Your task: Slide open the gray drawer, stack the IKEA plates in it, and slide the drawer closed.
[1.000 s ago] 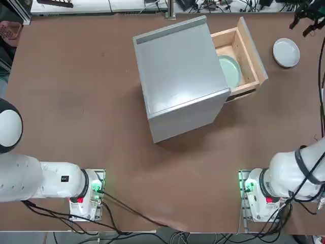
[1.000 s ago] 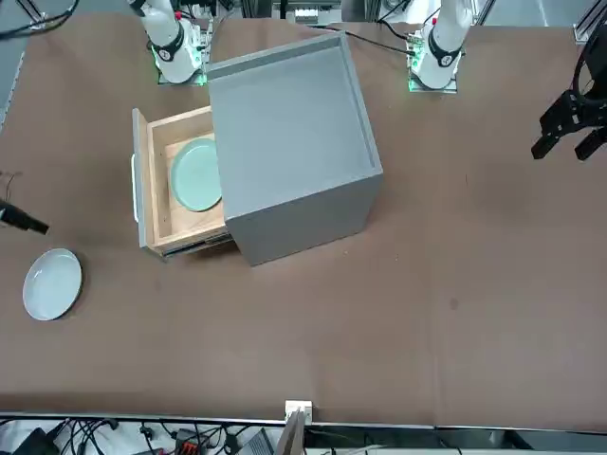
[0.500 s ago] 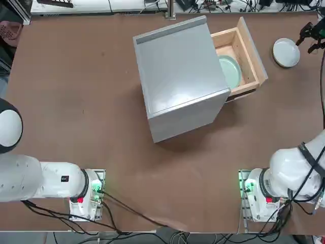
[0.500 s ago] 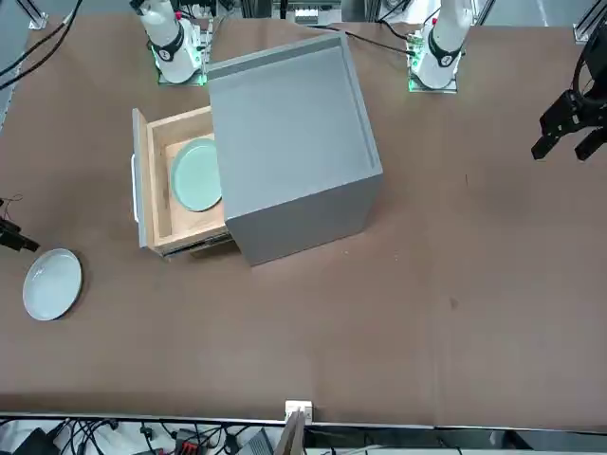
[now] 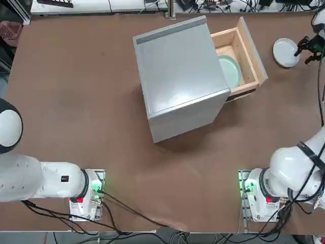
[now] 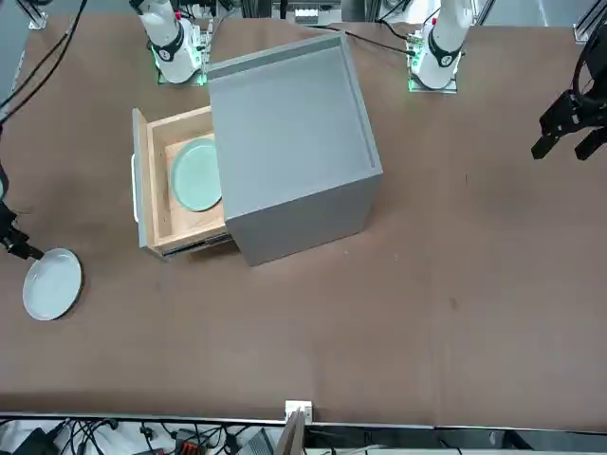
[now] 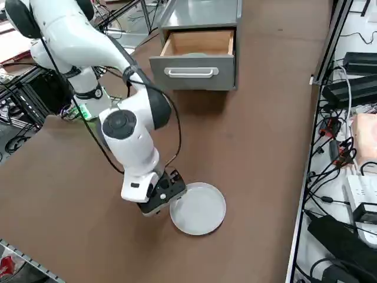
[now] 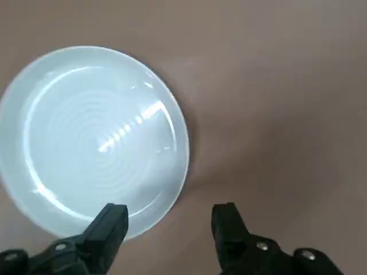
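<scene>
Right gripper point(image 8: 169, 223) hovers over the white plate's point(image 8: 92, 137) rim, fingers spread.
Green plate point(image 5: 229, 71) lies in the open drawer point(image 5: 251, 53), well apart from the white plate.

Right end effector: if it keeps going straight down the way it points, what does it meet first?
Probably the rim of the white plate. The open right end effector straddles that edge, one finger over the plate, the other over bare table. Height is unclear.

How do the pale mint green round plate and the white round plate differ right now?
The pale mint green round plate lies inside the open plywood-sided gray drawer; the white round plate lies on the brown table, apart from the drawer. The open right gripper straddles the white plate's rim; nothing is near the green one. Both look equal in size and lie flat.
</scene>
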`<state>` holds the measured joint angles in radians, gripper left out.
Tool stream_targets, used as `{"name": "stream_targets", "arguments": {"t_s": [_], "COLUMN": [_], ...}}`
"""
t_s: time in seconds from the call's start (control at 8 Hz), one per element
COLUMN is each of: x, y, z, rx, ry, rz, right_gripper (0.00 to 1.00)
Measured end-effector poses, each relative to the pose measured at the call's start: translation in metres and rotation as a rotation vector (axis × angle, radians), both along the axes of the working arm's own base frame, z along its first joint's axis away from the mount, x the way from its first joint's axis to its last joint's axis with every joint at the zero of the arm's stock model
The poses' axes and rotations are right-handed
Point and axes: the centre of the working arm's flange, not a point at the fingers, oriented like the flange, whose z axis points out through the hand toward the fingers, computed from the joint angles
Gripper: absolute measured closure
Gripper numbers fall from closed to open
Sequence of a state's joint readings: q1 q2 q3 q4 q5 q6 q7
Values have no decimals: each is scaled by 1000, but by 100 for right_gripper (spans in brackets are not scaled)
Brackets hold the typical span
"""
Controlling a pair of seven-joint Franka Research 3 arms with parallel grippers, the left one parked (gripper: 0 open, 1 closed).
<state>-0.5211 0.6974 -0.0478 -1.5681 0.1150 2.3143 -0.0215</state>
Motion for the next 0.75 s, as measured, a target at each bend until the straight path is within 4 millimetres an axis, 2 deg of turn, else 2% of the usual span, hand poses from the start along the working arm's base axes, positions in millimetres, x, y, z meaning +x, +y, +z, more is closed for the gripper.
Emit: {"name": "stream_targets", "arguments": {"t_s": [0.25,0.75], "x": [-4,-9], "y": [-7,-15], "z": [-19,-28], "rx": [-4,31], "ry": [-1,-25], "rz": [-19,-84], "right_gripper": [12,21]}}
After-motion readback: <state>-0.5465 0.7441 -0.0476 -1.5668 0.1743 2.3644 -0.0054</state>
